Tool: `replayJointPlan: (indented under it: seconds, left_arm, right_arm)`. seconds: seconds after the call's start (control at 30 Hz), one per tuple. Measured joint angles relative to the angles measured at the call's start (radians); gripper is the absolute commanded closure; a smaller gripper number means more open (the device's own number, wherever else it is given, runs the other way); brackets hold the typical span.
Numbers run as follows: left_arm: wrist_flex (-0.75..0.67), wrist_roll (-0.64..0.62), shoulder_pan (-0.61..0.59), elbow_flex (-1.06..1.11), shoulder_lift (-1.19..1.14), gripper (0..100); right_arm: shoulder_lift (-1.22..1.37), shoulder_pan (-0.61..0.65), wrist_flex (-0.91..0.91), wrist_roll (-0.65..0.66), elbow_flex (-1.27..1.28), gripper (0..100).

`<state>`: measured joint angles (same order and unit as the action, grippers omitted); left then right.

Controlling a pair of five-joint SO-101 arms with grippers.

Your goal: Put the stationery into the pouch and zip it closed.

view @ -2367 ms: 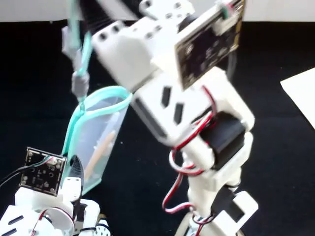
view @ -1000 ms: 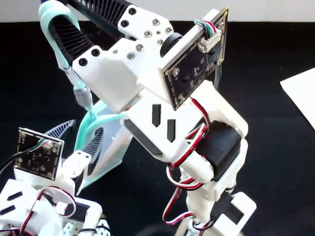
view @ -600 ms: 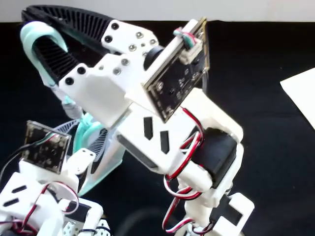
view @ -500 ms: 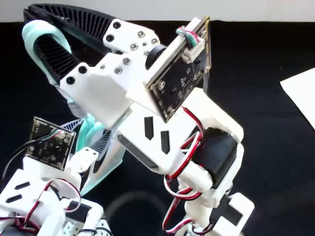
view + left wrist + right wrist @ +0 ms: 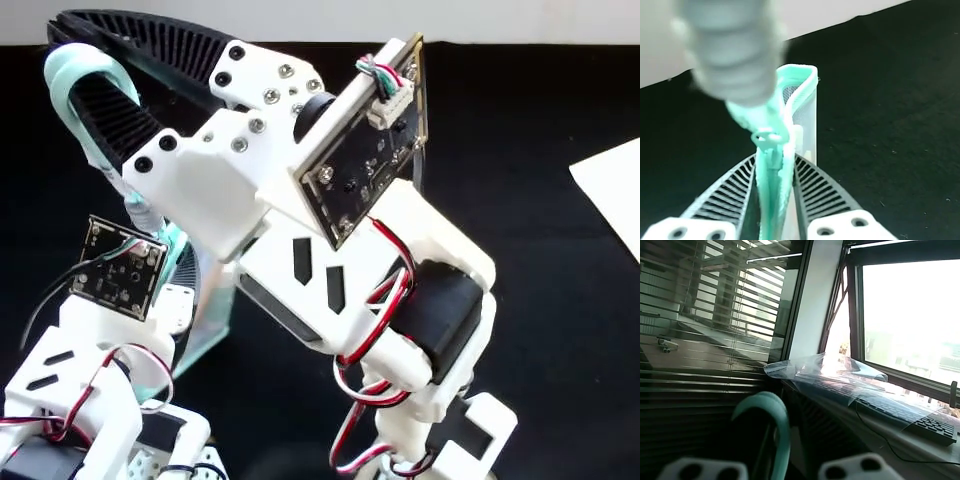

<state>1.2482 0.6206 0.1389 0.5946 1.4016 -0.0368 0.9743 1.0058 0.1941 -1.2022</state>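
The translucent pouch (image 5: 214, 312) with its mint-green zipper edge (image 5: 802, 115) hangs upright at the left of the high view, mostly behind the arms. My left gripper (image 5: 774, 200) is shut on the pouch's zipper edge, one black ribbed finger (image 5: 822, 190) on each side, just below the zipper slider (image 5: 767, 137). My right gripper (image 5: 75, 60) is raised at the upper left, shut on the pouch's mint-green pull loop (image 5: 68, 85), which curves between its fingers (image 5: 771, 412). The left arm's wrist (image 5: 120, 275) covers the pouch's contents.
The table top is black. A white sheet (image 5: 612, 190) lies at the right edge of the high view. The right arm's white body (image 5: 340, 270) spans the middle of that view. The right wrist view faces up at window blinds and a desk.
The right gripper brought the pull loop down and to the left, then held still. The left arm rose along the pouch and shut on its zipper edge. The pouch's mouth went from open to narrow.
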Motion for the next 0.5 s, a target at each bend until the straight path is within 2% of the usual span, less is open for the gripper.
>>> replayJointPlan:
  seconds: [0.13,0.27,0.5]
  left_arm:
    - [0.005,0.000,-0.060,-0.095,-0.002,99]
    - [0.091,0.000,-0.100,-0.190,0.008,99]
    - [0.273,0.000,-0.138,-0.305,0.009,99]
  right_arm:
    - [0.000,-0.058,0.098,0.000,0.000,99.1]
    - [0.000,-0.149,0.204,0.000,0.000,99.1]
    - [0.000,-0.425,0.264,0.000,0.000,99.1]
